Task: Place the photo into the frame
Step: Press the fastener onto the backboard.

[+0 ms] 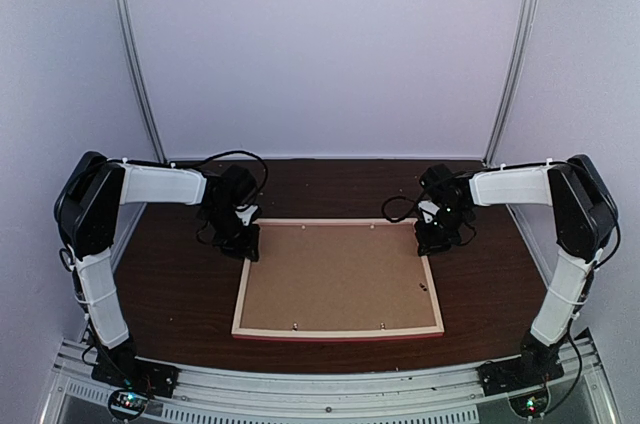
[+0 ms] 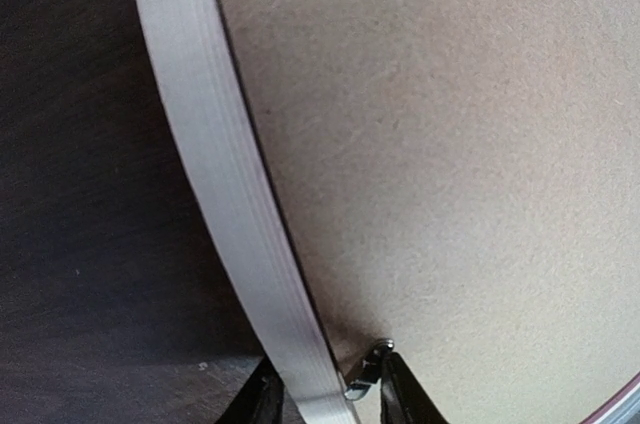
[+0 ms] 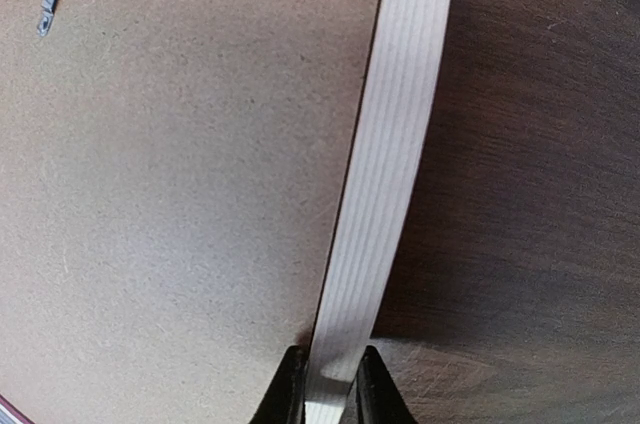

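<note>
You're gripping the frame's (image 1: 340, 332) upper corners: right end effector (image 3: 327, 384) pinches its rail, left end effector's (image 2: 330, 394) hold unclear; next, probably lift evenly.

One frame (image 1: 338, 334), one brown backing board (image 1: 335, 279), one left end effector (image 1: 247, 243) and one right end effector (image 1: 433, 241).
</note>
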Action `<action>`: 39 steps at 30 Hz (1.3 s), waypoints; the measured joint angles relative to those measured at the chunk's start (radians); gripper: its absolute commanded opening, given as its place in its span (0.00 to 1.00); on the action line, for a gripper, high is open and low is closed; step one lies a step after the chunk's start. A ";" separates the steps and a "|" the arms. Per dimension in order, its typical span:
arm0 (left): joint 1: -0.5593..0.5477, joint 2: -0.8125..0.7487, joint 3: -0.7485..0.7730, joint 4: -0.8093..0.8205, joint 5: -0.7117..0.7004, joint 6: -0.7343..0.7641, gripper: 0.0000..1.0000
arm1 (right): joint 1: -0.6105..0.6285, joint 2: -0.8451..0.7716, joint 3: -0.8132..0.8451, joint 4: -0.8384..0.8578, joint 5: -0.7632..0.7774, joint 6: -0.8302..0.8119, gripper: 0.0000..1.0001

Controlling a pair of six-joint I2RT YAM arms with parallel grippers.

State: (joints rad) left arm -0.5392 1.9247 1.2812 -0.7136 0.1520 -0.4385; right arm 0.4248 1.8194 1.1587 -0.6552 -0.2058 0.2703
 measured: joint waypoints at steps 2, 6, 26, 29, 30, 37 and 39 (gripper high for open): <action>0.000 0.000 0.000 0.000 -0.001 0.000 0.32 | 0.000 0.000 0.000 0.000 0.000 0.000 0.13; 0.000 0.000 0.000 0.000 -0.002 0.000 0.31 | 0.000 0.000 0.000 0.000 0.000 0.002 0.13; 0.000 -0.017 -0.024 0.021 0.003 0.012 0.22 | 0.000 0.000 0.000 0.001 -0.001 0.006 0.13; 0.003 -0.019 -0.029 0.026 0.007 0.017 0.19 | 0.000 0.000 -0.001 0.001 -0.001 0.006 0.13; 0.005 -0.019 -0.029 0.026 0.010 0.020 0.19 | 0.000 0.000 -0.001 0.001 -0.001 0.006 0.13; 0.019 -0.021 -0.029 0.017 0.037 0.048 0.37 | 0.000 -0.002 -0.005 0.006 -0.002 0.006 0.13; 0.021 -0.026 -0.029 0.005 0.047 0.065 0.45 | 0.000 -0.002 -0.005 0.006 -0.002 0.006 0.13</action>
State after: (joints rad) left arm -0.5179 1.8984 1.2522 -0.7086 0.1986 -0.3733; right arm 0.4248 1.8175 1.1538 -0.6491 -0.2073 0.2768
